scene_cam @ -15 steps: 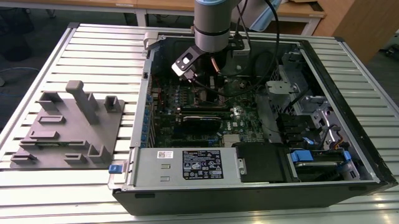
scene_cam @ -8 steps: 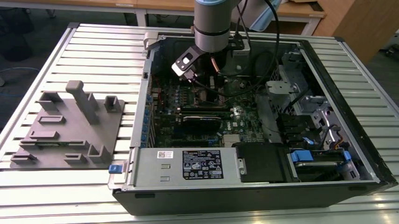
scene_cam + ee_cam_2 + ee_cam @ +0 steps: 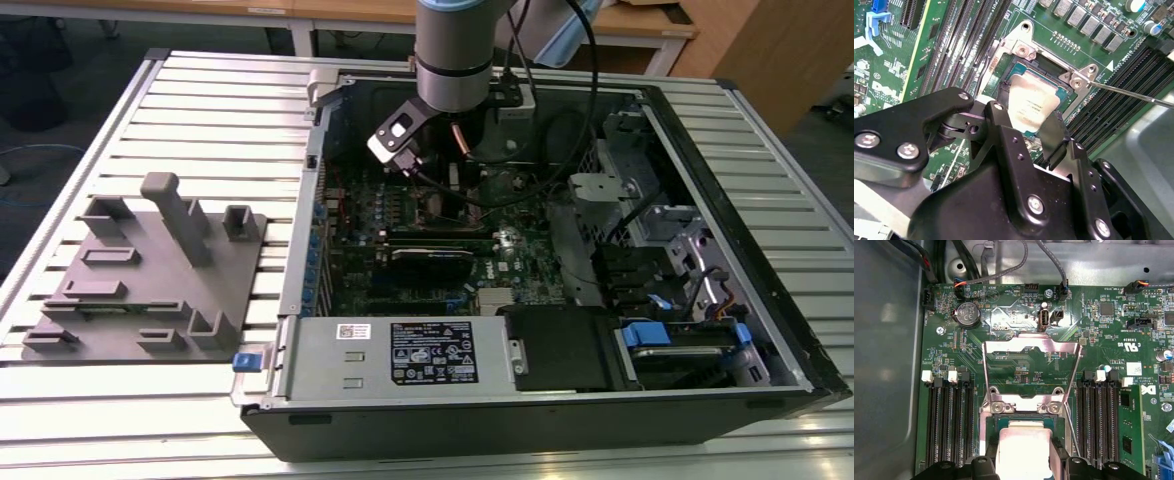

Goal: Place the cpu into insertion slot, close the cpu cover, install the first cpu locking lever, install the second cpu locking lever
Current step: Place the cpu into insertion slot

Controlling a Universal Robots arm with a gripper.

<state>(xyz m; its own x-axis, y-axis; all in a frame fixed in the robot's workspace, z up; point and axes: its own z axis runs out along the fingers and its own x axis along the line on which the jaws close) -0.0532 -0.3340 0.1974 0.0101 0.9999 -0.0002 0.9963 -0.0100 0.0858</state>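
Observation:
In both wrist views my gripper (image 3: 1028,121) (image 3: 1024,461) is shut on the cpu (image 3: 1030,106) (image 3: 1023,445), a silvery square chip, with one black finger on each of two opposite edges. The chip sits right over the insertion slot (image 3: 1024,67) (image 3: 1003,421), a dark square socket with a silver rim; whether it rests in it I cannot tell. The cpu cover (image 3: 1031,342), a thin silver frame, stands raised from its hinge beyond the socket. A thin locking lever (image 3: 1134,94) (image 3: 1070,432) sticks out free beside the socket. In the exterior view the gripper (image 3: 424,188) hangs inside the open computer case.
Black memory slots (image 3: 949,425) (image 3: 1101,420) flank the socket closely. Cables (image 3: 534,150) hang near the arm. A grey box with a label (image 3: 400,355) and a drive bay with blue tabs (image 3: 667,335) fill the case's near side. A grey fixture block (image 3: 147,270) lies on the table.

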